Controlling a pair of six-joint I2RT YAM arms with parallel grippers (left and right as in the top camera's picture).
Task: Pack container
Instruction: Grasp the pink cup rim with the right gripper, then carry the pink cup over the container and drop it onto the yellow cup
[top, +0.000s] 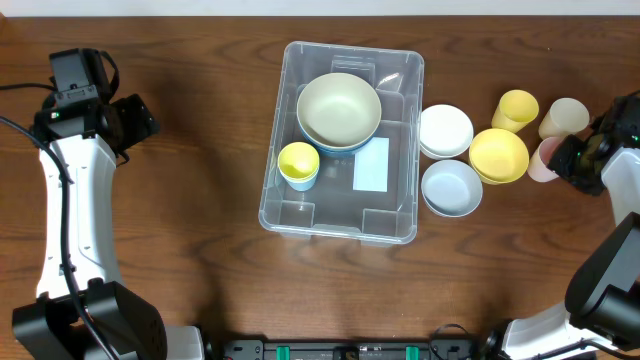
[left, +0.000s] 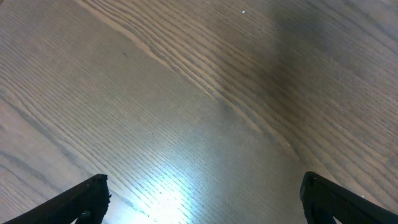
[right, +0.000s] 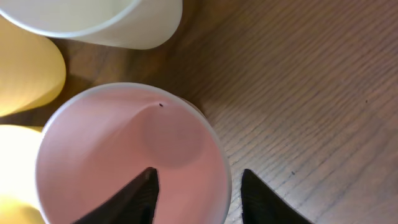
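Observation:
The container (top: 340, 212), a large clear bin, stands mid-table. It holds a pale green bowl (top: 339, 108) and a yellow cup (top: 298, 160) nested in a blue one. At the far right, my right gripper (right: 199, 173) straddles the rim of a pink cup (right: 124, 149). One finger is inside the cup and one outside, with gaps still showing, and the gripper is closing. The overhead view shows the pink cup (top: 543, 160) beside that gripper (top: 562, 158). My left gripper (left: 204, 179) hangs wide open over bare wood at the far left (top: 140, 120).
Right of the container sit a white bowl (top: 445, 130), a light blue bowl (top: 451, 187) and a yellow bowl (top: 498, 155). A yellow cup (top: 516, 108) and a cream cup (top: 565, 117) stand close behind the pink one.

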